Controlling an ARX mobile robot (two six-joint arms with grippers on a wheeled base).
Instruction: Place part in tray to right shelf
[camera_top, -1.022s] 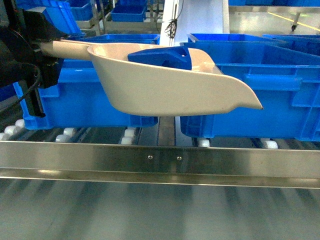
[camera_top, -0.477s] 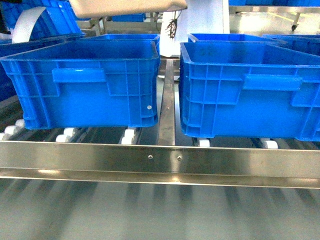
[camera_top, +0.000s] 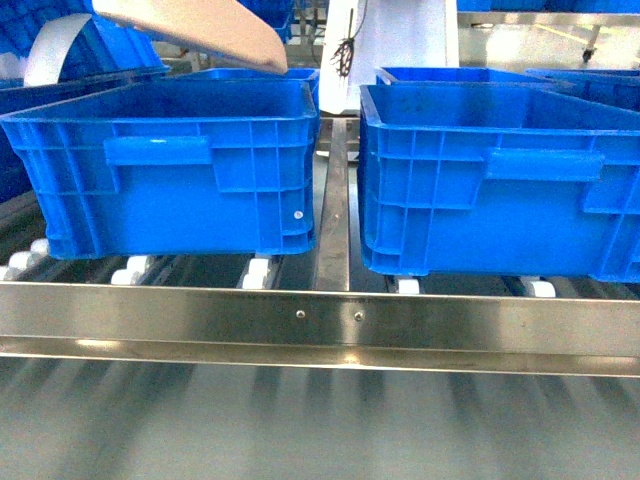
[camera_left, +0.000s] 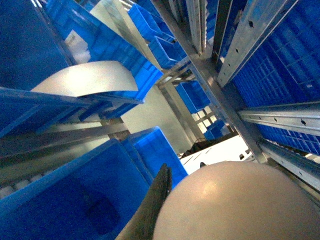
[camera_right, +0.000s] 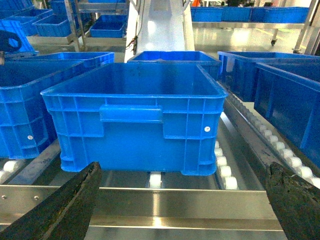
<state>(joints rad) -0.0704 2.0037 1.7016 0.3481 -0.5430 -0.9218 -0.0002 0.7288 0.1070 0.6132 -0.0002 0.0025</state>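
The cream tray (camera_top: 200, 25) hangs tilted at the top left of the head view, above the left crate, lip pointing down to the right. In the left wrist view its rounded back (camera_left: 235, 205) fills the lower right. One dark finger (camera_left: 155, 205) of my left gripper (camera_left: 169, 192) lies against it, shut on the tray. The part is hidden in every view. A blue shape with a dark opening (camera_right: 11, 40) at the right wrist view's left edge is unclear. My right gripper (camera_right: 180, 210) is open and empty before the right shelf's steel rail (camera_top: 320, 320).
Two large blue crates (camera_top: 170, 165) (camera_top: 500, 175) stand side by side on white rollers (camera_top: 258, 268) behind the rail. More crates (camera_right: 277, 85) sit to the right and behind. A curved pale strip (camera_top: 50, 48) shows at the far left.
The tray rose from in front of the crates to the top of the head view, then shifted left and tipped lip-down. The part and the left arm left the head view.
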